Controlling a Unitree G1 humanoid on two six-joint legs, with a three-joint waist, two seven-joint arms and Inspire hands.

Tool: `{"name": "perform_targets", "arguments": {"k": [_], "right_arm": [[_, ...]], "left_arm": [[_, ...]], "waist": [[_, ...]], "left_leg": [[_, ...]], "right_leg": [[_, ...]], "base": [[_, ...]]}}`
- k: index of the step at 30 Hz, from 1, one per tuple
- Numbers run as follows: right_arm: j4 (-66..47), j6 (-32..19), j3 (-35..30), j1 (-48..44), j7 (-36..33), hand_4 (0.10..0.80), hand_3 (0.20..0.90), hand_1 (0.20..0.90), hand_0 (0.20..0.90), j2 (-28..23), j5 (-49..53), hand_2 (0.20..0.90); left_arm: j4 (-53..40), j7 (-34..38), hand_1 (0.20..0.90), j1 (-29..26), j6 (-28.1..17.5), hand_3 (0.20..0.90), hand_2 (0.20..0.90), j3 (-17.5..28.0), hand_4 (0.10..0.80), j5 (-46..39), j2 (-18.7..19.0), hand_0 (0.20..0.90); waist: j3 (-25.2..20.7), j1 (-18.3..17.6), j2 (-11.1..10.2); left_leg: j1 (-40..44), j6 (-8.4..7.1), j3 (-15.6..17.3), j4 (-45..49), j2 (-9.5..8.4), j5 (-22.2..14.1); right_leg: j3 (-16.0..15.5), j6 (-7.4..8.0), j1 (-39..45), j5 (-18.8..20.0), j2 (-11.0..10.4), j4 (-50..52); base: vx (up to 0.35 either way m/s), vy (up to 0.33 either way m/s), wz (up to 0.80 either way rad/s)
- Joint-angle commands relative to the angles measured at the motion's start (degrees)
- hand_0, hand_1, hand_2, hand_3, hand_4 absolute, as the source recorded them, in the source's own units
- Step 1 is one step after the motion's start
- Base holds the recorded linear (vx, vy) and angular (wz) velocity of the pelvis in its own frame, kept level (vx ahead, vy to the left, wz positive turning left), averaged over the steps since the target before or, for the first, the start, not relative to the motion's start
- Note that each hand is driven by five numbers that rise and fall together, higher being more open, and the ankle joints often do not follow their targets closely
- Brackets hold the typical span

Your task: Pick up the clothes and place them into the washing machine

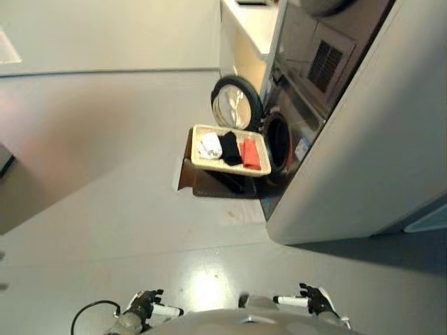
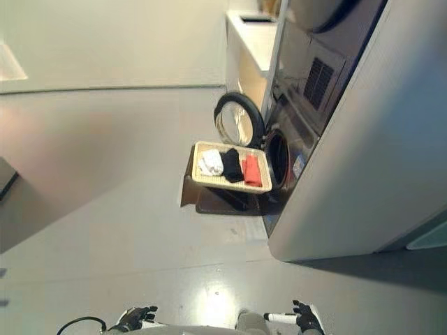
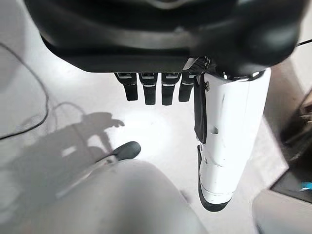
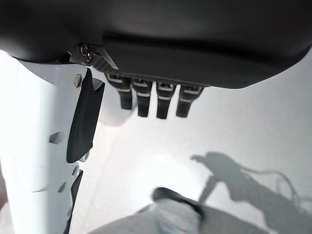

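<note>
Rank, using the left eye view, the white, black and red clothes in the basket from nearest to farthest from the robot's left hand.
From the left hand:
1. White cloth, basket's left end.
2. Black cloth, middle.
3. Red cloth, right end, beside the washer opening.

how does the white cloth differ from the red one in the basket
The white cloth is bunched at the basket's end far from the washer; the red cloth lies flatter at the end beside the drum opening. A black cloth separates them. Both lie untouched in the basket.
</note>
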Motion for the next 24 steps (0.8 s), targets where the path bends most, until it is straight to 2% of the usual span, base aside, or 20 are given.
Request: {"name": "perform_targets", "arguments": {"k": [1, 3, 4, 6, 9, 10, 11, 12, 13, 14, 15, 16, 17, 18, 19, 20, 21, 22, 23, 24], "right_arm": [[1.22, 1.17, 1.10, 3.24, -1.86, 0.800, 0.900, 0.900, 0.900, -0.69, -1.32, 0.900], [0.73, 1.11, 0.85, 4.33, -1.69, 0.800, 0.900, 0.900, 0.900, -0.56, -1.56, 0.900], [0.57, 0.93, 0.74, 4.79, -1.58, 0.800, 0.900, 0.900, 0.900, -0.53, -1.46, 0.900], [0.54, 0.57, 0.62, 5.22, -1.44, 0.800, 0.900, 0.900, 0.900, -0.67, -1.01, 0.900], [-0.19, -0.02, 1.00, 5.14, -1.35, 0.800, 0.900, 0.900, 0.900, -1.20, -0.65, 0.900], [-0.81, -0.16, 1.23, 4.70, -1.44, 0.800, 0.900, 0.900, 0.900, -1.63, -0.40, 0.900], [-2.25, -0.35, 2.23, 3.51, -1.80, 0.800, 0.900, 0.900, 0.900, -2.32, 0.14, 0.900], [-2.66, -0.44, 2.77, 2.95, -2.16, 0.800, 0.900, 0.900, 0.900, -2.41, 0.42, 0.900], [-2.65, -0.44, 2.74, 2.90, -2.17, 0.800, 0.900, 0.900, 0.900, -2.40, 0.42, 0.900], [-3.42, -0.60, 3.79, 1.67, -2.68, 0.800, 0.900, 0.900, 0.900, -2.40, 0.55, 0.900], [-3.62, -0.75, 4.33, 1.17, -2.95, 0.800, 0.900, 0.900, 0.900, -2.27, 0.96, 0.900], [-3.61, -0.76, 4.32, 1.15, -2.95, 0.800, 0.900, 0.900, 0.900, -2.23, 0.96, 0.900], [-3.88, -1.26, 5.11, 0.54, -3.14, 0.800, 0.900, 0.900, 0.900, -1.77, 1.70, 0.900], [-3.70, -1.48, 5.25, 0.55, -3.26, 0.800, 0.900, 0.900, 0.900, -1.55, 1.93, 0.900], [-3.68, -1.51, 5.27, 0.60, -3.27, 0.800, 0.900, 0.900, 0.900, -1.58, 1.94, 0.900], [-3.48, -1.66, 5.50, 0.44, -3.44, 0.800, 0.900, 0.900, 0.900, -1.52, 2.14, 0.900], [-3.21, -1.77, 5.86, 0.32, -3.62, 0.800, 0.900, 0.900, 0.900, -1.54, 1.93, 0.900], [-2.88, -1.70, 6.12, 0.30, -3.66, 0.800, 0.900, 0.900, 0.900, -1.45, 1.81, 0.900], [-2.33, -1.63, 6.18, 0.45, -3.86, 0.800, 0.900, 0.900, 0.900, -1.54, 1.76, 0.900], [-1.67, -1.42, 6.22, 0.65, -3.85, 0.800, 0.900, 0.900, 0.900, -1.73, 1.74, 0.900]], "left_arm": [[-1.49, 1.19, 0.900, -1.02, -2.68, 0.900, 0.900, 0.64, 0.800, -1.35, 0.81, 0.900], [-1.68, 1.10, 0.900, -0.48, -2.63, 0.900, 0.900, 0.38, 0.800, -1.58, 0.21, 0.900], [-1.70, 1.11, 0.900, -0.29, -2.83, 0.900, 0.900, -0.01, 0.800, -1.59, -0.16, 0.900], [-2.06, 1.31, 0.900, -0.13, -3.14, 0.900, 0.900, -0.66, 0.800, -2.08, -0.96, 0.900], [-2.77, 1.16, 0.900, -0.18, -3.27, 0.900, 0.900, -1.29, 0.800, -3.08, -1.74, 0.900], [-3.14, 1.17, 0.900, -0.65, -3.14, 0.900, 0.900, -1.64, 0.800, -3.10, -1.70, 0.900], [-4.15, 1.54, 0.900, -2.06, -3.12, 0.900, 0.900, -1.77, 0.800, -3.93, -1.22, 0.900], [-4.53, 1.88, 0.900, -2.53, -3.36, 0.900, 0.900, -1.53, 0.800, -4.51, -0.94, 0.900], [-4.53, 1.88, 0.900, -2.59, -3.36, 0.900, 0.900, -1.54, 0.800, -4.52, -0.94, 0.900], [-4.88, 2.55, 0.900, -2.67, -3.72, 0.900, 0.900, -1.16, 0.800, -5.12, -0.58, 0.900], [-5.07, 2.83, 0.900, -2.56, -3.95, 0.900, 0.900, -1.22, 0.800, -5.14, -0.53, 0.900], [-5.07, 2.83, 0.900, -2.57, -3.94, 0.900, 0.900, -1.23, 0.800, -5.14, -0.49, 0.900], [-4.49, 3.28, 0.900, -2.18, -4.21, 0.900, 0.900, -1.04, 0.800, -5.38, -0.39, 0.900], [-4.28, 3.47, 0.900, -1.86, -4.31, 0.900, 0.900, -0.89, 0.800, -5.51, -0.43, 0.900], [-4.27, 3.48, 0.900, -1.81, -4.33, 0.900, 0.900, -0.91, 0.800, -5.51, -0.48, 0.900], [-4.04, 3.80, 0.900, -1.59, -4.34, 0.900, 0.900, -0.66, 0.800, -5.61, -0.54, 0.900], [-3.70, 3.97, 0.900, -1.50, -4.30, 0.900, 0.900, -0.50, 0.800, -5.56, -0.60, 0.900], [-3.07, 4.04, 0.900, -1.42, -4.18, 0.900, 0.900, -0.40, 0.800, -5.41, -0.61, 0.900], [-2.44, 4.05, 0.900, -1.26, -4.04, 0.900, 0.900, -0.32, 0.800, -5.24, -0.78, 0.900], [-2.13, 3.97, 0.900, -1.00, -3.79, 0.900, 0.900, -0.33, 0.800, -5.13, -0.91, 0.900]], "waist": [[-2.60, -2.26, 0.10], [-3.63, -3.48, 0.10], [-4.37, -4.18, 0.28], [-5.36, -4.59, 0.90], [-5.99, -4.36, 2.59], [-5.78, -4.31, 1.69], [-4.09, -2.80, -0.19], [-3.32, -1.78, -2.21], [-3.12, -1.67, -1.85], [-2.66, -0.15, -4.15], [-2.03, 1.58, -4.11], [-2.17, 1.58, -4.32], [-1.77, 3.01, -5.36], [-1.61, 3.46, -5.13], [-1.43, 3.64, -5.12], [-0.96, 4.29, -4.26], [-0.70, 4.99, -3.34], [-1.07, 5.51, -2.35], [-1.05, 6.03, -1.90], [-1.21, 6.36, -1.85]], "left_leg": [[16.21, -4.75, -1.00, 1.78, -3.38, -12.41], [18.62, -5.08, -2.74, 1.39, -2.57, -12.89], [18.72, -5.12, -3.78, 2.20, -1.97, -12.83], [18.25, -5.92, -4.19, 5.26, -0.67, -11.19], [13.71, -8.88, -3.84, 17.95, 0.77, -0.34], [9.14, -9.83, -3.38, 26.59, 0.02, 4.07], [2.39, -10.00, -1.74, 40.66, -1.08, 6.85], [-1.13, -9.52, -1.26, 45.09, -3.53, 6.24], [-1.41, -9.49, -1.18, 45.97, -3.17, 5.68], [-6.21, -7.70, 2.16, 48.78, -2.51, 4.60], [-10.06, -6.93, 3.93, 48.24, -0.90, 2.28], [-10.17, -6.90, 3.99, 48.04, -1.09, 2.51], [-15.70, -6.14, 6.70, 41.02, 1.56, 1.67], [-17.34, -6.45, 7.67, 35.09, 3.22, 2.22], [-16.81, -6.43, 7.87, 34.93, 3.25, 1.98], [-17.08, -6.94, 7.96, 26.21, 4.64, 2.69], [-16.24, -8.11, 7.20, 14.75, 5.45, 5.71], [-17.04, -8.95, 6.17, 8.23, 6.68, 7.42], [-18.37, -9.91, 6.68, 1.66, 7.21, 9.12], [-18.07, -10.43, 6.48, -0.58, 7.18, 10.21]], "right_leg": [[-1.09, 1.56, -7.63, 13.73, -0.77, -9.58], [1.04, 0.86, -7.92, 14.69, 0.42, -7.85], [3.50, 0.42, -7.87, 15.26, 1.68, -7.51], [5.61, -0.15, -7.20, 15.26, 3.86, -6.26], [4.98, -3.08, -5.14, 12.20, 7.32, -3.51], [5.17, -4.21, -3.08, 10.87, 6.94, -3.65], [5.99, -6.04, 1.05, 8.35, 6.68, -3.00], [6.79, -6.52, 2.75, 7.61, 5.35, -3.11], [6.73, -6.51, 2.70, 7.55, 5.74, -2.94], [7.83, -7.28, 5.49, 6.22, 4.90, -2.90], [8.51, -7.37, 7.40, 5.36, 5.55, -2.99], [8.57, -7.33, 7.23, 5.43, 5.35, -3.01], [9.56, -6.87, 10.04, 4.25, 4.92, -4.11], [10.02, -6.39, 11.14, 3.49, 5.15, -4.85], [10.19, -6.38, 11.56, 3.38, 5.14, -4.97], [10.87, -5.66, 13.38, 2.24, 5.72, -6.08], [11.62, -4.83, 15.23, 1.15, 6.09, -7.36], [12.20, -4.19, 16.32, 0.00, 6.53, -8.12], [12.78, -3.86, 18.34, -1.39, 6.27, -8.79], [13.28, -3.39, 20.10, -2.64, 5.35, -8.84]], "base": [[0.389, -0.099, 0.13], [0.408, -0.130, 0.58], [0.416, -0.168, 1.26], [0.405, -0.188, 0.83], [0.354, -0.179, 0.05], [0.475, -0.309, -0.09], [0.435, -0.316, -0.10], [0.326, -0.238, -0.04], [0.320, -0.204, -0.24], [0.359, -0.145, -0.34], [0.364, -0.156, -0.21], [0.369, -0.019, -0.20], [0.360, 0.033, -0.20], [0.376, 0.038, -0.19], [0.285, 0.113, -0.11], [0.310, 0.155, -0.03], [0.465, 0.228, 0.06], [0.479, 0.218, 0.07], [0.487, 0.200, -0.05], [0.459, 0.193, -0.17]]}}
